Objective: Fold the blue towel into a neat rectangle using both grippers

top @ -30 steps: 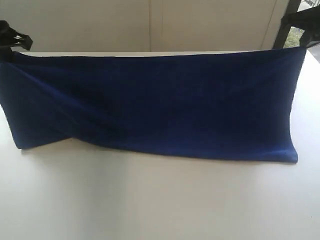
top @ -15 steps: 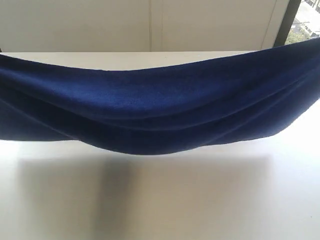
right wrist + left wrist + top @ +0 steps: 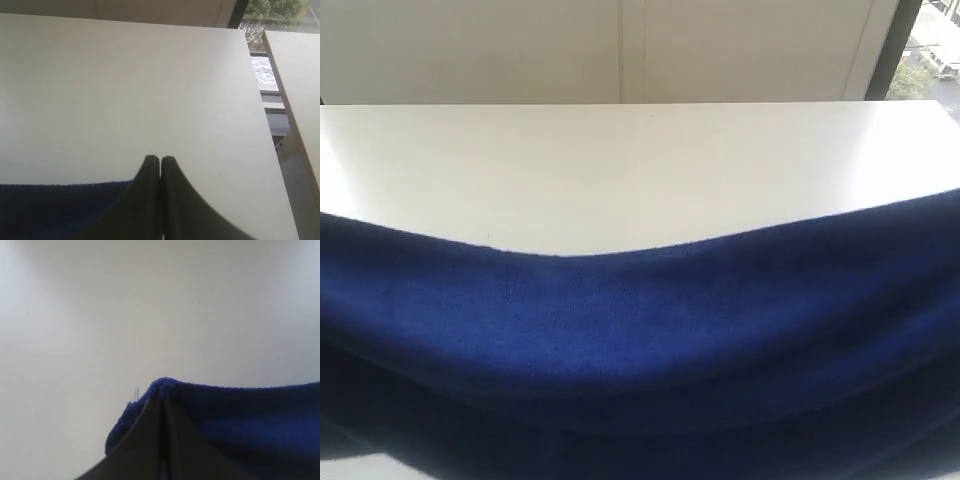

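The blue towel point(image 3: 640, 330) hangs as a wide sagging band across the lower half of the exterior view, close to the camera, its top edge dipping in the middle. Neither gripper shows in that view. In the left wrist view my left gripper point(image 3: 161, 399) is shut on a fuzzy corner of the towel point(image 3: 240, 420), which bulges just past the fingertips above the white table point(image 3: 150, 315). In the right wrist view my right gripper point(image 3: 160, 159) is shut, and the towel's edge point(image 3: 60, 210) runs straight into the closed jaws from one side.
The white table point(image 3: 620, 170) stretches bare behind the towel to a pale wall point(image 3: 620, 50). A dark window frame point(image 3: 905, 50) stands at the far right. The right wrist view shows the table's side edge, a gap point(image 3: 272, 120) and a second white surface point(image 3: 300, 75).
The towel has been lifted off the table and carried toward the camera, going from a hanging sheet to a sagging band low in view. Both arms have left the exterior view.
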### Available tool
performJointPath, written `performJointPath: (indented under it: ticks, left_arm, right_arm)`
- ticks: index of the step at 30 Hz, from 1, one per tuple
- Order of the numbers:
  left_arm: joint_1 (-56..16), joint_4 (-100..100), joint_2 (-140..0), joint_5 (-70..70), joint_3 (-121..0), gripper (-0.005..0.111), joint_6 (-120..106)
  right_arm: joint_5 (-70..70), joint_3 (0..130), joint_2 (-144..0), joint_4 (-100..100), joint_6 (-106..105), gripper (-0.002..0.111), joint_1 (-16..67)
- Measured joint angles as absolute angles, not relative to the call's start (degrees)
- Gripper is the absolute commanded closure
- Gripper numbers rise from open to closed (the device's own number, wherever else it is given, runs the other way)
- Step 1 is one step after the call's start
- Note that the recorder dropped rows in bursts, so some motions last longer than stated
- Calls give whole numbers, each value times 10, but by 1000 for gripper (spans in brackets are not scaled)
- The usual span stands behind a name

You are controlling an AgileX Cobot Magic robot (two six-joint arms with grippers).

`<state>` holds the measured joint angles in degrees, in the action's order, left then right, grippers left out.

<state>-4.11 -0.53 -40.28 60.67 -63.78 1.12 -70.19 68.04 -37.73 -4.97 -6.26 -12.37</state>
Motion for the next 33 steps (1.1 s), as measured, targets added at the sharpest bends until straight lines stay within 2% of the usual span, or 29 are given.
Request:
performJointPath:
  ticks: [5,11,25,29,33]
  left_arm:
    - [-41,16,-444,536,-564,107,11]
    - [-41,30,-577,355,-490,107,12]
    - [-41,34,-926,-23,-477,107,14]
    - [-41,34,-994,-111,-477,107,27]
    - [-41,34,-1044,-140,-493,107,35]
  right_arm:
    - [-680,650,-417,-49,-60,108,-124]
    - [-528,575,-539,-49,-59,108,-124]
    - [-194,547,-932,-58,-57,108,-124]
    - [-149,560,-1007,-58,-57,108,-124]
    - [-132,599,-1071,-58,-57,108,-124]
